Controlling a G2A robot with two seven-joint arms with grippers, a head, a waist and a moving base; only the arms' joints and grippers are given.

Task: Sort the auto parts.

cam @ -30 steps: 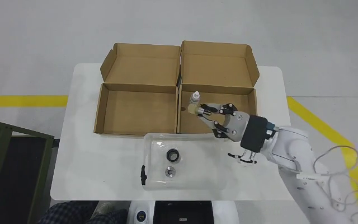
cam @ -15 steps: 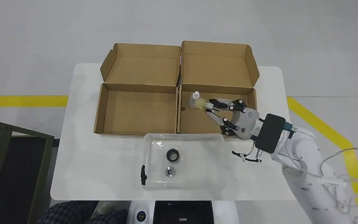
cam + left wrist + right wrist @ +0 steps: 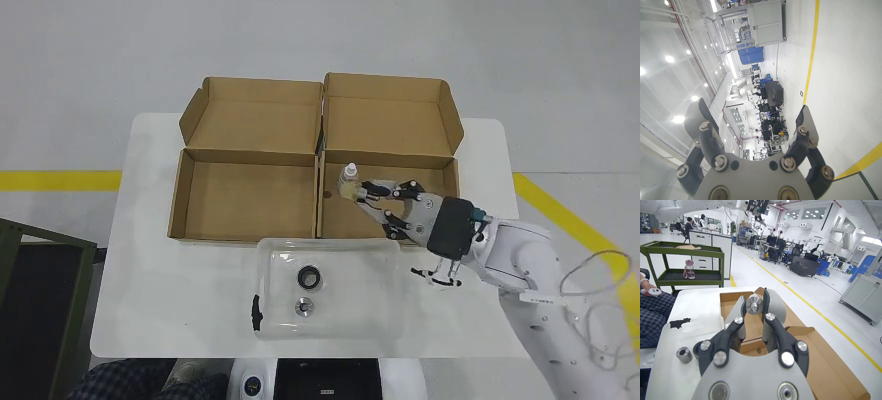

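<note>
Box (image 3: 345,222) beneath part (image 3: 754,307) in right hand (image 3: 754,297)

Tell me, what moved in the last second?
The right tool, shut on the metal part, swung its wrist outward, then came back. The part barely shifted above the right box. Nothing was let go. The black ring and metal cylinder in the clear tray stayed put.

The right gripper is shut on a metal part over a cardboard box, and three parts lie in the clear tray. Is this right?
Not quite. The clear tray holds two parts, not three: a dark ring and a silver cylinder, as the top view shows. The rest stands: the right gripper is shut on a metal part over a cardboard box.
</note>
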